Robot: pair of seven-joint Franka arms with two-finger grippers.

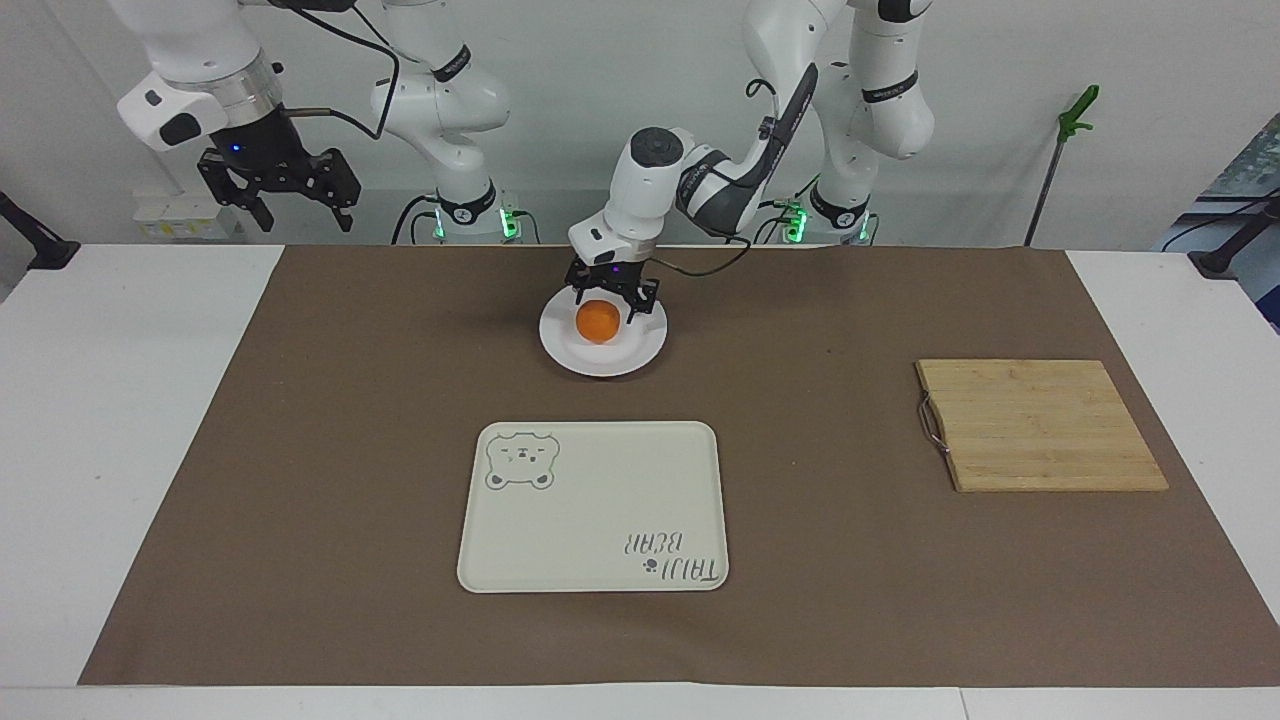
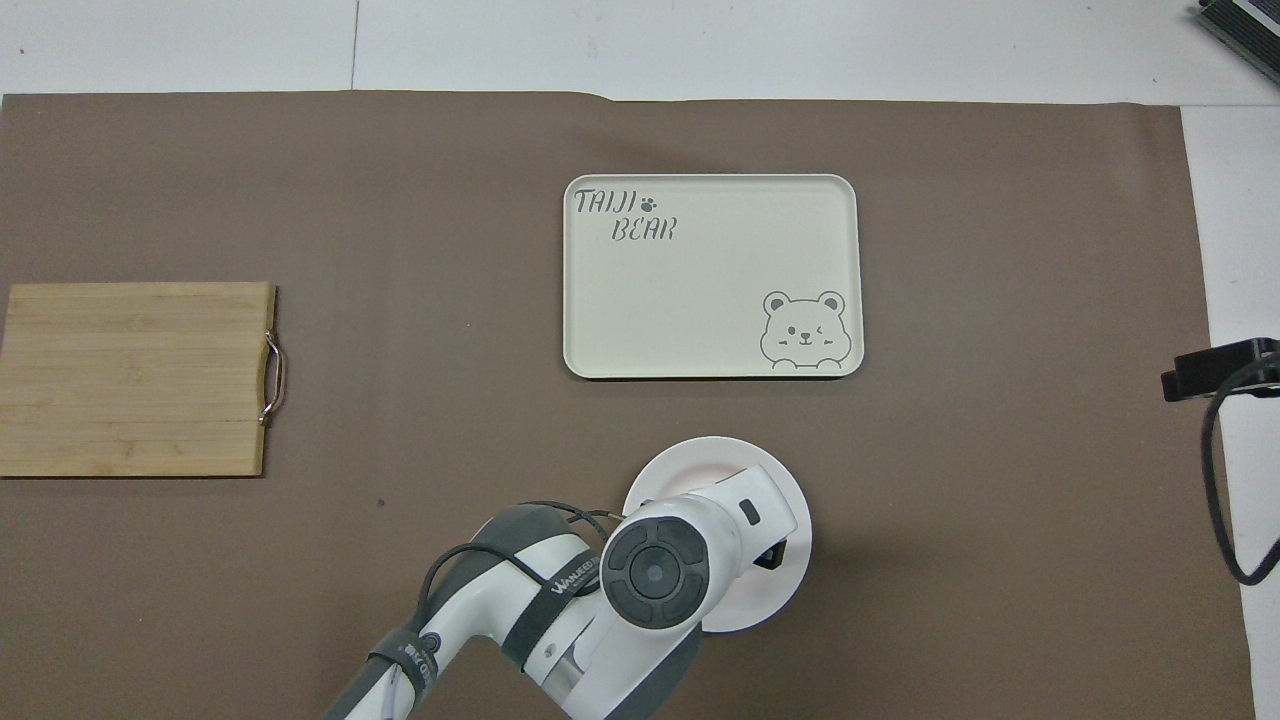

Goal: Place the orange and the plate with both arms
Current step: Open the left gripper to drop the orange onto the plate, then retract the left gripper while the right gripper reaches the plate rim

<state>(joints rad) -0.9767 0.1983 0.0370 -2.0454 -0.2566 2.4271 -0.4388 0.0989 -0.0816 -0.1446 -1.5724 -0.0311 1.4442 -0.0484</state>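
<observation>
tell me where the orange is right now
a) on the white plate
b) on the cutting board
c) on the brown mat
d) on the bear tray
a: the orange rests on the plate, just under the open left gripper; the bear tray and cutting board carry nothing.
</observation>
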